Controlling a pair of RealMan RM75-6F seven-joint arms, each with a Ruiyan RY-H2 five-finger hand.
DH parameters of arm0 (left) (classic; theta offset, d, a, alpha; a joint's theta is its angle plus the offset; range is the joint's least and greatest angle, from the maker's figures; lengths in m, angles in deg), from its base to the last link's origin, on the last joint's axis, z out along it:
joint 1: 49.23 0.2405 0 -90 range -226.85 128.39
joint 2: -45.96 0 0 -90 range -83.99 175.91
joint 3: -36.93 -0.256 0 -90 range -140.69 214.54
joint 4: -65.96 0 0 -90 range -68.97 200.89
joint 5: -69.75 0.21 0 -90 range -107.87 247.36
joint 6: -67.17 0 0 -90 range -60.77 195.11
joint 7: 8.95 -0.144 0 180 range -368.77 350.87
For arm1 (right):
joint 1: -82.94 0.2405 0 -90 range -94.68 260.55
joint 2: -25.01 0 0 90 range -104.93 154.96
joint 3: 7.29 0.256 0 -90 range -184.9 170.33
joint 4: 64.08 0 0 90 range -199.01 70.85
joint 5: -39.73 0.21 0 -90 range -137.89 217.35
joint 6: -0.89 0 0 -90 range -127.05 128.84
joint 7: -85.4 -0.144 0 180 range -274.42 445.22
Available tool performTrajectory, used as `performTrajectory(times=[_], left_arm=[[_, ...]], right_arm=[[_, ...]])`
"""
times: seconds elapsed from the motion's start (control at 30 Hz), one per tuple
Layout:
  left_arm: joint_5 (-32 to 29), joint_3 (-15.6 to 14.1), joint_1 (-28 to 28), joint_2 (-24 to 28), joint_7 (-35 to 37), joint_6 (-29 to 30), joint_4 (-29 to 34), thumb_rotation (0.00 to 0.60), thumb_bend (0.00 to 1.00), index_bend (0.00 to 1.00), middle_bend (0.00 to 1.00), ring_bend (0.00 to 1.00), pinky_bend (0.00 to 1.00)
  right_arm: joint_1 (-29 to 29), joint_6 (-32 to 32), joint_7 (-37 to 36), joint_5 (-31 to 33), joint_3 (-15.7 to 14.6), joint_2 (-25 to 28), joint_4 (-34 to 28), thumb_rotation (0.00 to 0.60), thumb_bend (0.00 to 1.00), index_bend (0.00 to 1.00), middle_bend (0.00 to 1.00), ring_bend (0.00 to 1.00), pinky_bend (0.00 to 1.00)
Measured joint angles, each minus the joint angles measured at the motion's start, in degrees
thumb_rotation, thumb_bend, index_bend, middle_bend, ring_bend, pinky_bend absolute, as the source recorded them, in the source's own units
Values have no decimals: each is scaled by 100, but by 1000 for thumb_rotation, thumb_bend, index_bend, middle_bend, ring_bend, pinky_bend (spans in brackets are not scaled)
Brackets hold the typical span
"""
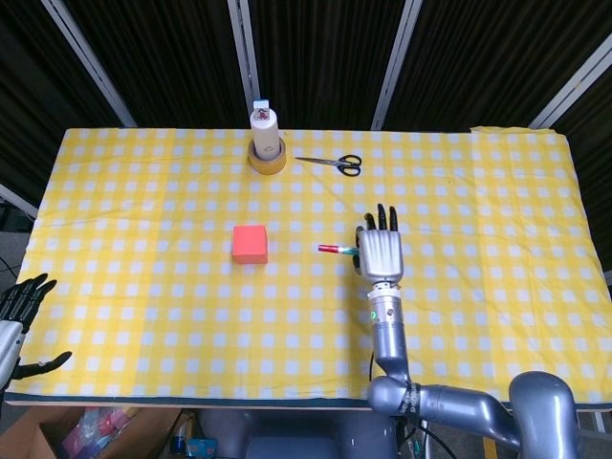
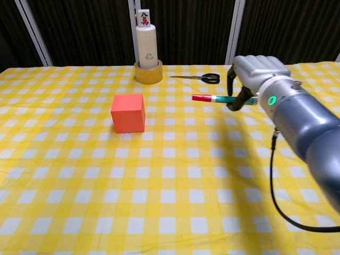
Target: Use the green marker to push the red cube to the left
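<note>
Yellow-and-white checked tablecloth (image 1: 143, 191) covers a wide table w/ dark slatted panels behind. Going left to right: the left hand (image 1: 21, 304) sits off the table's near-left corner, fingers spread, holding nothing. Next, the red cube (image 1: 250, 244) rests flat on the cloth, left of centre, nothing touching it. At the far edge behind it, a white bottle (image 1: 263, 127) stands upright inside a roll of tape (image 1: 269, 158), and black-handled scissors (image 1: 335, 163) lie just to the right of that. Right of centre, the right hand (image 1: 382, 253) is closed around the green marker (image 2: 223, 99); the marker lies roughly level, its red-capped end pointing left toward the cube, w/ a clear gap between cap and cube. In the chest view the marker appears lifted above the cloth.

Risks, as a judgement: marker held high could pass over the cube's top instead of meeting its right face. An off-centre contact would likely spin the cube rather than slide it left. Grip is near the marker's back end, so it may pivot or slip under load.
</note>
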Motion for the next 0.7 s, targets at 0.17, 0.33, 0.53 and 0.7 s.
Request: performTrajectory(times=[0.17, 0.33, 0.53, 0.7], left_arm=[[29, -8, -6, -44, -129, -11, 22, 600, 0, 0, 0, 0, 0], [73, -16, -19, -91, -242, -22, 50, 600, 0, 0, 0, 0, 0], [75, -13, -51, -140, -376, -78, 83, 600, 0, 0, 0, 0, 0], [63, 1, -75, -171, -451, -111, 103, 600, 0, 0, 0, 0, 0]], right_arm=[[-397, -162, -349, -86, -240, 592, -216, 600, 426, 619, 250, 14, 40], [-636, -461, -676, -200, -465, 979, -168, 600, 426, 619, 250, 14, 40], [-808, -783, -1027, -232, -617, 1108, 171, 600, 426, 577, 249, 14, 40], [-867, -930, -1152, -49, -581, 1049, 420, 600, 426, 436, 239, 14, 40]])
